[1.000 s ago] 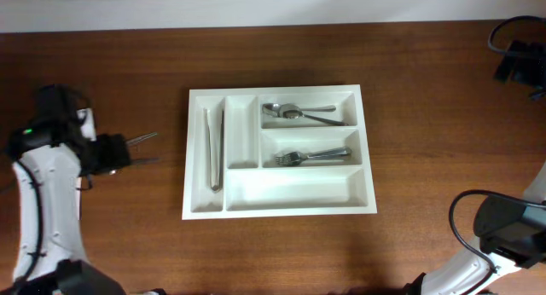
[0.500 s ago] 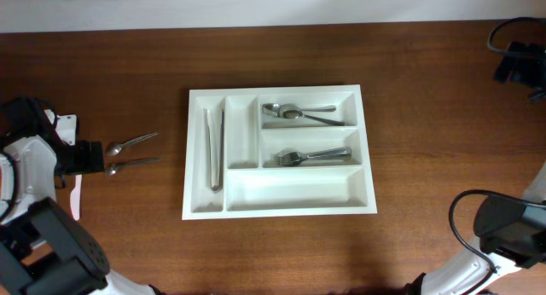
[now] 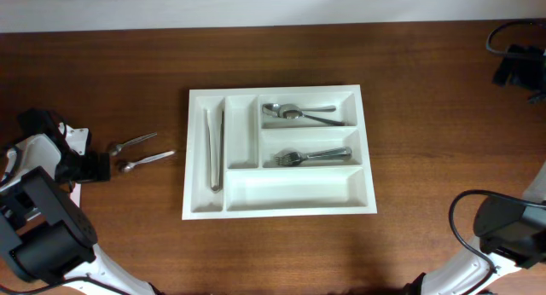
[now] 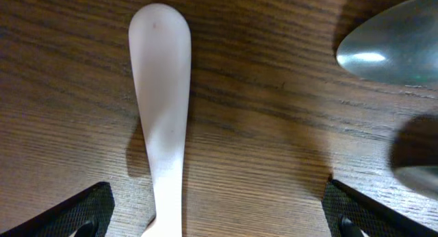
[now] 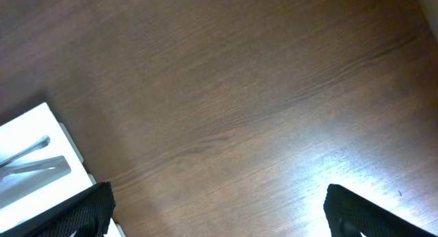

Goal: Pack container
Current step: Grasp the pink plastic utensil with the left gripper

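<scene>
A large white plastic tray with five boxes (image 3: 277, 211) is seen in the middle of the brown wooden table (image 3: 426, 159), well apart from every edge. Two grey metal knives (image 3: 213, 146) are laid in the long narrow box along the tray's left side. Some shiny metal spoons (image 3: 294, 112) are laid in the box at the tray's far right corner. Some shiny metal forks (image 3: 311, 155) are laid in the box just next to that one.

One small metal spoon (image 3: 134, 141) and a second small metal spoon (image 3: 147, 160) are laid on the table between the tray and the table's left edge. They are close together but not touching.

The left gripper (image 4: 217, 220) is held low over the table near the left edge, just beside the two spoons. Its jaws are spread wide and nothing is held. A pale white plastic handle (image 4: 161, 107) with a round end is laid flat on the wood between its black fingers (image 4: 75, 213).

The right gripper (image 5: 219, 227) is held over the table's wood well to the right of the tray. Its jaws are spread wide too, and nothing is gripped.
</scene>
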Robot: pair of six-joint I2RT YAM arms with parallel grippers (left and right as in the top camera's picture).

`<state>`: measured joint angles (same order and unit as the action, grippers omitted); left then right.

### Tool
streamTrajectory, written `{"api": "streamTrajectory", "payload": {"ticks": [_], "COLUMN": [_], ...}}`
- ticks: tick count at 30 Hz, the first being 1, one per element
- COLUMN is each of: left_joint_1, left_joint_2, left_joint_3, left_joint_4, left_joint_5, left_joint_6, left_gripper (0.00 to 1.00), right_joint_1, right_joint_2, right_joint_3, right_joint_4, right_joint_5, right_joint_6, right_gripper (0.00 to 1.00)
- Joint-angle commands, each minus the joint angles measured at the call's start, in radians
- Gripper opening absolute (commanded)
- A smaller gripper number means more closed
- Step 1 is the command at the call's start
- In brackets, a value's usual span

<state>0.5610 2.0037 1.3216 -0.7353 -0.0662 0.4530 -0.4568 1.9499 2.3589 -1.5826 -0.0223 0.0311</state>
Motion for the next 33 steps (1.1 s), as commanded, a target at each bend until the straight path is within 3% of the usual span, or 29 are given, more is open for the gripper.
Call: {"api": "streamTrajectory", "payload": {"ticks": [1,7,16,19,22,28,33], "left_joint_1": [0.012,0.070,0.097,0.096,0.096,0.097,0.096], "left_joint_2": [0.046,0.046,0.049,0.068,0.084,0.095,0.095], "left_joint_3": [-0.008,-0.009,-0.011,-0.011,-0.011,-0.011,-0.011], "left_joint_4": [0.018,0.018,0.026,0.024,0.023,0.022,0.018], "left_joint_5": [0.000,0.065,0.098,0.100,0.114,0.115,0.115], "left_joint_6": [0.018,0.017,0.024,0.024,0.024,0.024,0.024], "left_gripper": [0.99,1.00,0.89,0.70,0.63,0.36,0.24], "right_joint_1": [-0.002,-0.002,-0.002,-0.002,-0.002,-0.002,-0.002], "right_joint_2": [0.000,0.000,0.000,0.000,0.000,0.000,0.000], "right_joint_3": [0.001,0.001,0.001,0.001,0.001,0.001,0.001], "right_joint_4": [-0.001,-0.001,-0.008,-0.019,-0.027,-0.034,-0.035], "right_joint_5": [0.008,0.008,0.008,0.009,0.009,0.009,0.009], "right_joint_6": [0.011,0.011,0.011,0.011,0.011,0.011,0.011], "right_gripper": [0.99,0.99,0.99,0.99,0.99,0.99,0.99]}}
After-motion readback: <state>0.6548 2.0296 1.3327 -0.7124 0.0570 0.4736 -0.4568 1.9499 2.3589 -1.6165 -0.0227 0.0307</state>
